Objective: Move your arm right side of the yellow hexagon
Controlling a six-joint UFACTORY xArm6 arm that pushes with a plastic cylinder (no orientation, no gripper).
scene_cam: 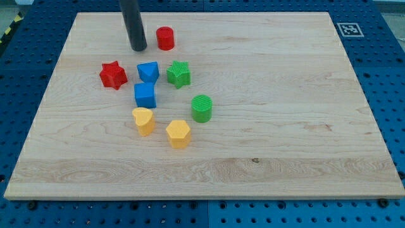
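Wooden board on a blue pegboard bench, with a black-and-white marker at the board's top right corner. Our arm carries no pincer, only the dark rod, so there are no jaws to report as apart or together. Our tip rests near the view's top left, just left of the red cylinder. Below it we list a red star, a blue block of unclear shape, and a green star in a row. Beneath these sit a blue cube and a green cylinder. Lowest are a yellow rounded block and, to its lower right, the yellow hexagon, well apart from our tip.
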